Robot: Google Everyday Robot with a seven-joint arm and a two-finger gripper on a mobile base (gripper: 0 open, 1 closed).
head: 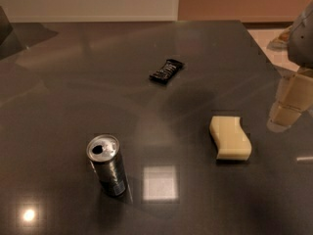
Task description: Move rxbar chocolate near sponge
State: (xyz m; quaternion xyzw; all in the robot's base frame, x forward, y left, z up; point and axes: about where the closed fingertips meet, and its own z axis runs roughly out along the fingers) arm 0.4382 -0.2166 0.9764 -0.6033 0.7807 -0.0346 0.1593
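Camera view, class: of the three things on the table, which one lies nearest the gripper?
The pale yellow sponge: it lies close to the gripper at the picture's right edge, while the rxbar chocolate and the upright can sit farther away.

one high camera looks down across the table [73,82], gripper [286,109] at right edge.

Glossy tabletop [73,92], matt tool [285,112] at right

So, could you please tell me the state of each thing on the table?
bar: lying flat, apart from the sponge, untouched.
sponge: lying flat, untouched.
can: upright, top open.
gripper: at the right edge, beyond the sponge, touching nothing.
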